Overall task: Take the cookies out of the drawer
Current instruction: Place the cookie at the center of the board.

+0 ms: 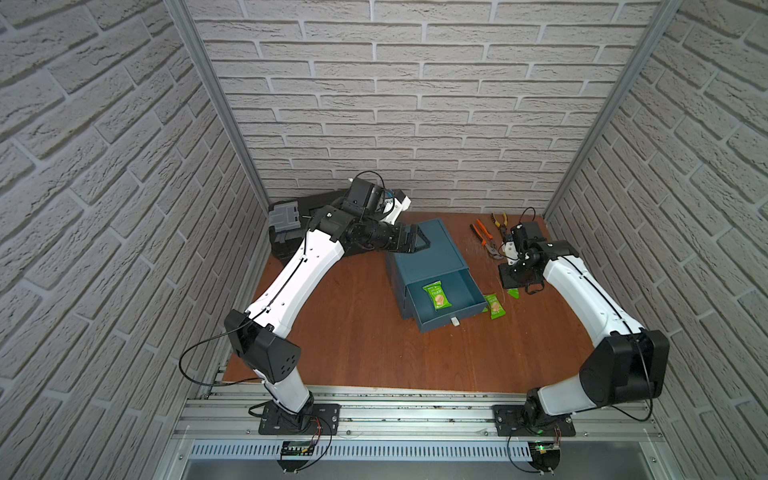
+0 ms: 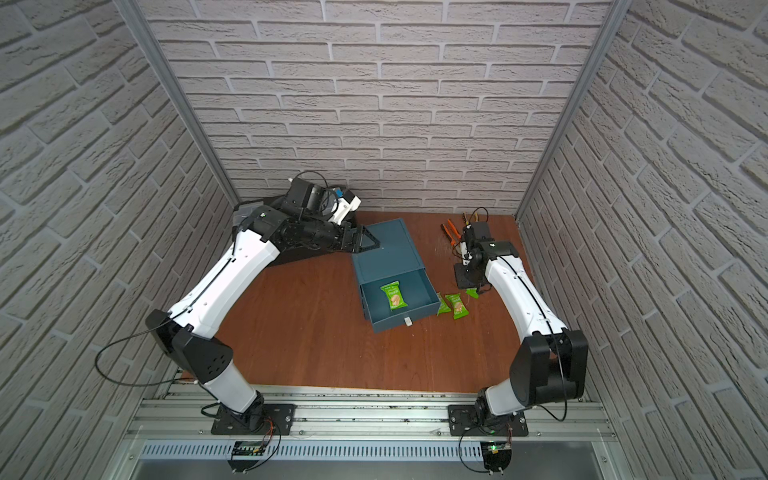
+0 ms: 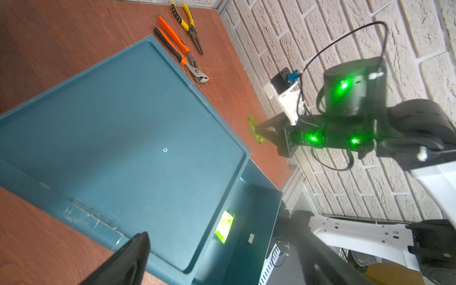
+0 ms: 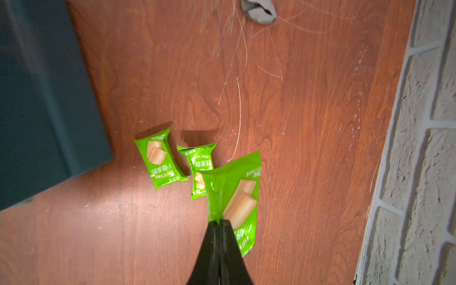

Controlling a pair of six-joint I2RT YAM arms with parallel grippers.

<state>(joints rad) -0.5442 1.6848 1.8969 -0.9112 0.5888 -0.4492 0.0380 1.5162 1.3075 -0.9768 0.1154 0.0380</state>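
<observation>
Cookies here are small bright-green foil packets printed with a tan biscuit; the first packet (image 4: pixel 237 195) hangs from the right gripper (image 4: pixel 218 222), whose black jaws are pinched together on its crimped edge, above the reddish-brown wooden table (image 4: pixel 308 111); a second packet (image 4: pixel 159 158) and a third packet (image 4: pixel 201 167) lie flat on the table beneath it, just beside the drawer; a fourth packet (image 1: pixel 436 296) lies flat on the floor of the pulled-out dark-teal drawer (image 1: pixel 453 319). Each packet looks light, its wrapper thin, crinkly and probably slippery, its contents likely brittle; the sealed end flap seems the safest hold, since a squeeze across the middle could crush the biscuit. The left gripper (image 1: pixel 417 241) hangs well above the teal cabinet (image 1: pixel 434 259), jaws apart and empty; orange-handled pliers (image 1: pixel 482 237) and yellow-handled pliers (image 1: pixel 498 220) lie beyond, near the back wall.
</observation>
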